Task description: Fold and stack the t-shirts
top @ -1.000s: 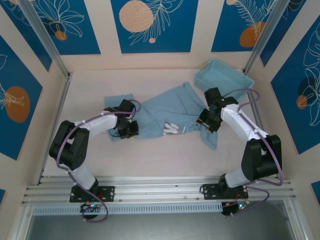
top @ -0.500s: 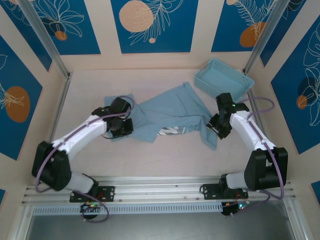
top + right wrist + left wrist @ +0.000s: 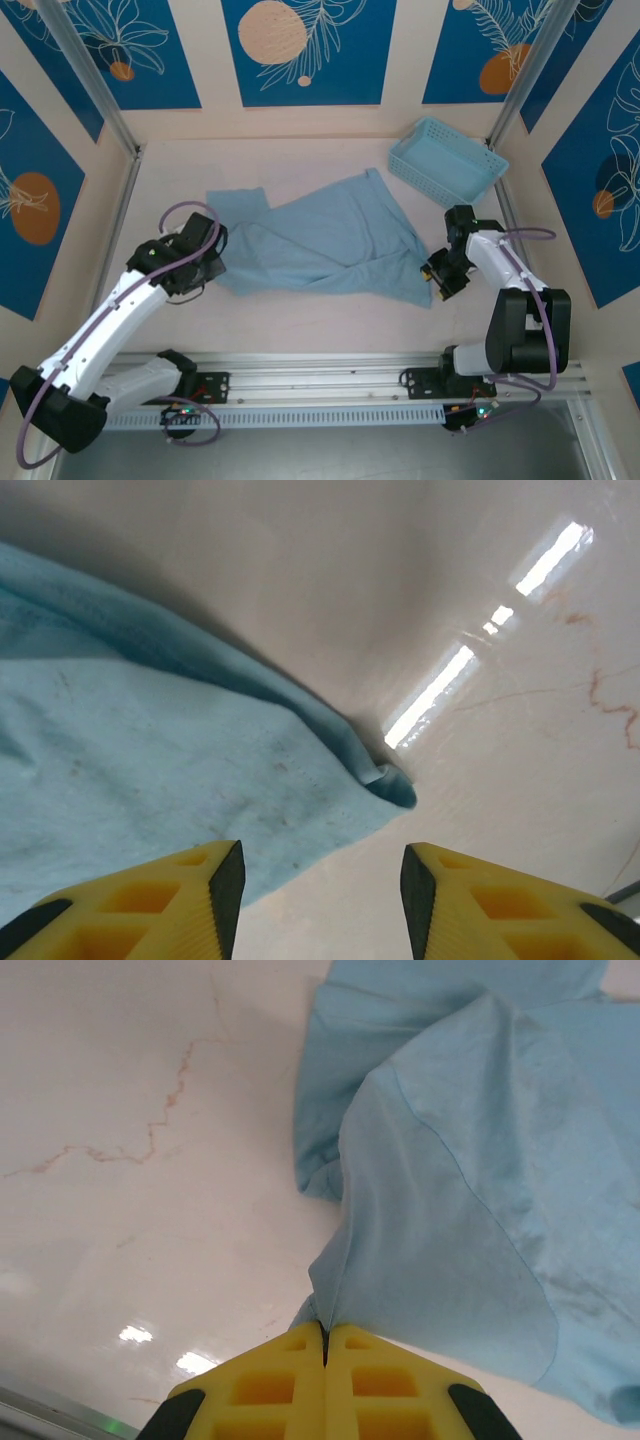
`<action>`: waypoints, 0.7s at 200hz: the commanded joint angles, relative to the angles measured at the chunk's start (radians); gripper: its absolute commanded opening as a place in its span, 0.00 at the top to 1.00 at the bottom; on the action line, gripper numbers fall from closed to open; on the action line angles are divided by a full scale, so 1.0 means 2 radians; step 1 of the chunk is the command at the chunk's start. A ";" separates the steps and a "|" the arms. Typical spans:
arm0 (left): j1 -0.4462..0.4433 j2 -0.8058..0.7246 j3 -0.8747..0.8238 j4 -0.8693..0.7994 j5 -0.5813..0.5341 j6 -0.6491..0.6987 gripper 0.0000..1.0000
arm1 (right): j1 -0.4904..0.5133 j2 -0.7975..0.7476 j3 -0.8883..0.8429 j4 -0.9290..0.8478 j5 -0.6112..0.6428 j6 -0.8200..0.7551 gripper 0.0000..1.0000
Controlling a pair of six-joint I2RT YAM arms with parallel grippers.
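**Item 1: left gripper** [image 3: 207,268]. Stands near the left edge of the table [image 3: 300,315], about midway between the near and far edges. In the left wrist view the two yellow fingers [image 3: 270,1390] are pressed together, with a thin fold of blue cloth pinched in the seam between them.

**Item 2: t-shirt** [image 3: 325,240]. One piece of light sky-blue soft cloth, spread across the middle of the table and crumpled rather than flat.
- It runs from the left gripper's hold to a pointed corner toward the right edge.
- One sleeve reaches toward the far left, and a second peak of cloth points toward the far right corner.
- The side facing up is plain blue and carries no readable lettering.
- In the left wrist view the cloth [image 3: 470,1180] rises from the pinch in a taut ridge.
- A seam line curves across it.

**Item 3: right gripper** [image 3: 438,276]. Sits near the right edge, just beside the shirt's right-hand corner. In the right wrist view the yellow fingers [image 3: 215,890] stand apart with bare table [image 3: 500,780] between them. The shirt's hemmed corner [image 3: 200,770] lies just ahead of them, ungripped.

**Item 4: basket** [image 3: 447,160]. Light blue plastic lattice, in the far right corner, apart from the shirt.

**Item 5: wall panels** [image 3: 305,50]. Deep blue, with white line-drawn leaves and orange or peach discs.
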 commanded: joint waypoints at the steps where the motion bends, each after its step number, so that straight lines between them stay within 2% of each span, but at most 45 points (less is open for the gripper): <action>1: -0.002 0.006 -0.004 -0.013 -0.021 -0.016 1.00 | 0.003 -0.001 -0.020 -0.025 -0.005 0.017 0.56; 40: -0.002 0.014 0.002 -0.014 -0.019 -0.006 1.00 | 0.011 -0.029 -0.044 -0.046 -0.021 0.011 0.56; 57: -0.002 0.014 -0.001 -0.008 -0.016 -0.004 1.00 | 0.015 -0.036 -0.060 -0.014 -0.039 0.001 0.56; 74: -0.002 0.016 -0.004 -0.003 -0.011 -0.004 1.00 | 0.013 -0.010 -0.052 0.015 -0.043 -0.010 0.57; 97: -0.002 0.020 -0.003 -0.004 -0.013 -0.001 1.00 | 0.011 0.038 -0.022 0.031 -0.014 -0.033 0.65; 118: -0.002 0.018 0.002 -0.010 -0.023 0.004 1.00 | 0.013 0.055 0.010 0.031 0.024 -0.064 0.65; 140: -0.002 0.017 0.008 -0.018 -0.037 0.010 1.00 | 0.016 0.078 0.028 0.051 0.035 -0.105 0.65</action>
